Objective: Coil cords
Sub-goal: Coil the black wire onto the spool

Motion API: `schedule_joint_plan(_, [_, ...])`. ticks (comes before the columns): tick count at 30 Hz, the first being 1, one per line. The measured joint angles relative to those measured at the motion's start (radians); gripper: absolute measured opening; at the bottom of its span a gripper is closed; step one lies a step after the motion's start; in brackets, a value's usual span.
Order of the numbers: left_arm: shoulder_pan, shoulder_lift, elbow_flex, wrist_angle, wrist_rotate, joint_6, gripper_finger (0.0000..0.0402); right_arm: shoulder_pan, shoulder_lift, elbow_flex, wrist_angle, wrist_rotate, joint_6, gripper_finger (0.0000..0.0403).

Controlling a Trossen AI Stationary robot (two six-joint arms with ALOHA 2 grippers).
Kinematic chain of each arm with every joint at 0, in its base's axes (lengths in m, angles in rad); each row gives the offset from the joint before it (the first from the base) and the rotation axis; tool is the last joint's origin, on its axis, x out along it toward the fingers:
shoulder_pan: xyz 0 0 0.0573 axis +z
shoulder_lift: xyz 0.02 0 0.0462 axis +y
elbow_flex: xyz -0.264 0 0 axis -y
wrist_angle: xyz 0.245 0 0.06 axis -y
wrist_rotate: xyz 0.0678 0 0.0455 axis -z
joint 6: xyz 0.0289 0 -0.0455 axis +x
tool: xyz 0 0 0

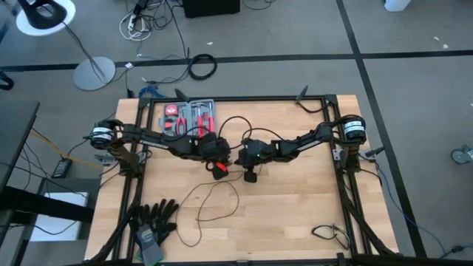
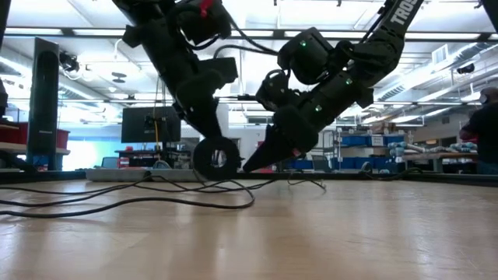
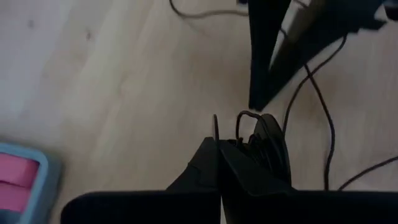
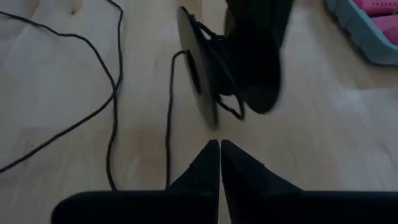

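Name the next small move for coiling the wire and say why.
Probably the right end effector, shut and empty just short of the disc, should open and take the slack wire. The left end effector is shut on the disc, which has a few turns wound on, and most wire lies loose on the table.

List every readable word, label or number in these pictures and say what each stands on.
"TRO": white letters, cut off by the frame edge, on the arm in the low view.
Glove label: too small to read.
Nothing else is legible.
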Motion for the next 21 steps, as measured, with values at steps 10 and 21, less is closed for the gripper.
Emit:
schedule_joint_plan(10, [-0.025, -0.002, -0.146, 0.274, -0.048, -0.003, 0.0002, 0.002, 0.000, 0.000, 0.006, -0.004, 0.009, 0.0069])
schedule_joint_plan(21, [-0.027, -0.003, -0.239, 0.512, -0.041, 0.019, 0.0001, 0.002, -0.001, 0.001, 0.013, -0.025, 0.032, 0.0106])
